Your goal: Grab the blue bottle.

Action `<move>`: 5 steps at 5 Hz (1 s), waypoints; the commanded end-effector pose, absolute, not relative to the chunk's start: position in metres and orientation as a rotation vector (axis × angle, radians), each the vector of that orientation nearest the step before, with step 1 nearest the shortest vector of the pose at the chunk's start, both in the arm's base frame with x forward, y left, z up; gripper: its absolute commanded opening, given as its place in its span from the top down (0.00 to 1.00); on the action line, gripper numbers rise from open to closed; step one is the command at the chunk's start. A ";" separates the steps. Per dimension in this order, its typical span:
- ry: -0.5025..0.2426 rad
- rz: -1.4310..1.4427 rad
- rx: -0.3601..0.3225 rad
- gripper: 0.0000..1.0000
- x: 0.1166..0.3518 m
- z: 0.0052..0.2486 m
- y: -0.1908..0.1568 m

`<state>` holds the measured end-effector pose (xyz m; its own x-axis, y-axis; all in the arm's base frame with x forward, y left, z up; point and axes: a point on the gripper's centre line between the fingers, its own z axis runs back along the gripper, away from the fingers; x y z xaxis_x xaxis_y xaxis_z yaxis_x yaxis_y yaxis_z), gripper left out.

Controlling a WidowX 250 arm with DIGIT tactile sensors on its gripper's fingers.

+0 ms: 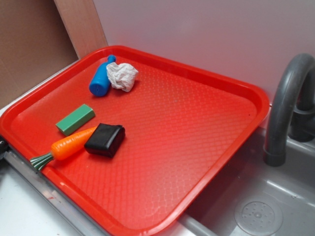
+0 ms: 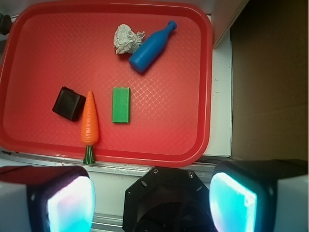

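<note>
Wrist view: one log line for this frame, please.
phase: pre-approach | gripper: open, empty, off tray | target: small bright-blue plastic bottle lying on red plastic tray, touching white crumpled paper wad

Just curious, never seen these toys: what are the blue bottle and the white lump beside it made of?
The blue bottle looks like smooth moulded plastic, one even colour with a soft sheen. The white lump seems to be crumpled paper or tissue: matte, with sharp irregular creases.
</note>
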<state>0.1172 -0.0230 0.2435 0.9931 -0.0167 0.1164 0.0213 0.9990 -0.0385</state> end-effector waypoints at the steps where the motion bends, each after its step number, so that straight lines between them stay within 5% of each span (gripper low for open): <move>1: -0.116 -0.019 -0.040 0.00 0.117 0.243 -0.023; 3: -0.037 0.333 -0.079 0.00 0.166 0.231 -0.027; 5: -0.097 0.633 -0.037 0.00 0.211 0.195 -0.033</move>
